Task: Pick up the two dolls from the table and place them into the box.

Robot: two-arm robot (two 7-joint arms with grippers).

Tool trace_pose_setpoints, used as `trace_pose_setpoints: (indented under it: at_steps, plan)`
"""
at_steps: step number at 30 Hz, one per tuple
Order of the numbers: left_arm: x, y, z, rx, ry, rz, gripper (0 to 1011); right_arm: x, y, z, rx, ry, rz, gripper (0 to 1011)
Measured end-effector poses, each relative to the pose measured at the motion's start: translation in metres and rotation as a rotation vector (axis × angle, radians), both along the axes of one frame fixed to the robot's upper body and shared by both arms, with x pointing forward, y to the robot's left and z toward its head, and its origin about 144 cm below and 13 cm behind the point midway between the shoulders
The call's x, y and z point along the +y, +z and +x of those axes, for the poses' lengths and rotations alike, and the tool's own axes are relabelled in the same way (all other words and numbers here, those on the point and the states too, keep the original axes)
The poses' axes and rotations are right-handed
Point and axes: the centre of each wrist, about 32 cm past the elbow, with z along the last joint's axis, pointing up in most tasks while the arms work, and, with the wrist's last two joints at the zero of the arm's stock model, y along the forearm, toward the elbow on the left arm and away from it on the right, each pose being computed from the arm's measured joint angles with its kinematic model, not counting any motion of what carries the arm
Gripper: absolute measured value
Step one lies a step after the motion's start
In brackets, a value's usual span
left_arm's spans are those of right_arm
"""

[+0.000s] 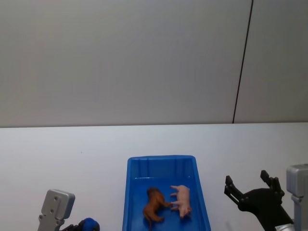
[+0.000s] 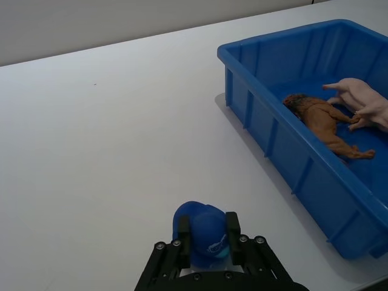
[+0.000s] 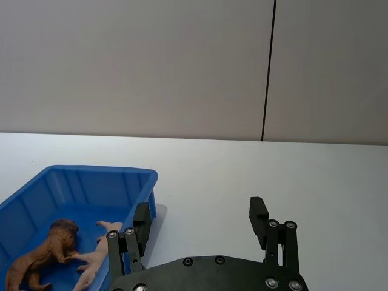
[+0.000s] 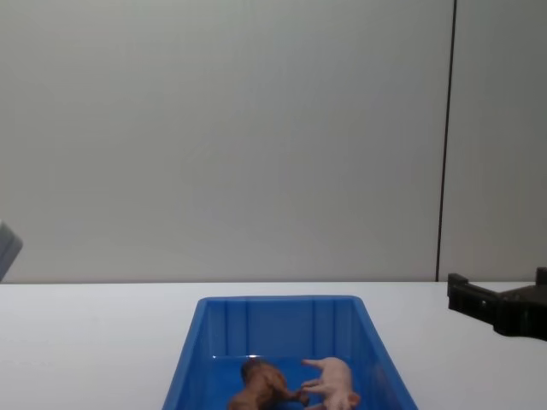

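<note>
On the white table the blue box already holds both dolls, brown and pink, lying side by side and touching, long axes running front to back. The right gripper hovers just right of the box, spread wide and empty. The left gripper, farther off on the left, is clenched around a small blue object.

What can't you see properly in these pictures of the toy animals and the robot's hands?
- The blue thing between the left gripper's fingers: in the left wrist view the fingers cover part of it, so what it is cannot be told.
- The brown doll's legs: cut off by the chest view's bottom edge.
- The box's near wall: cut off by the head view's bottom edge.
- The right gripper: partly past the chest view's right edge.
</note>
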Motion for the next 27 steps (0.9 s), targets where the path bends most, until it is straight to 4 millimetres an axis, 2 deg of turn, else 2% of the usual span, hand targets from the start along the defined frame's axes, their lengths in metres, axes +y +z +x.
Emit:
trace_pose_setpoints:
  at_steps: [1,4,16,27]
  plan:
    - [0.000,0.000,0.000,-0.001,0.000,0.001,340,0.000,0.000,0.000,0.000,0.000,0.000,1001]
    - [0.000,0.000,0.000,-0.014,-0.002,0.005,307,0.000,0.000,0.000,0.000,0.000,0.000,1001]
    - [-0.003,0.009,0.001,-0.125,-0.024,0.024,242,0.000,0.000,0.000,0.000,0.000,0.000,1001]
    - [-0.008,0.028,0.006,-0.281,-0.098,0.031,190,0.000,0.000,0.000,0.000,0.000,0.000,1001]
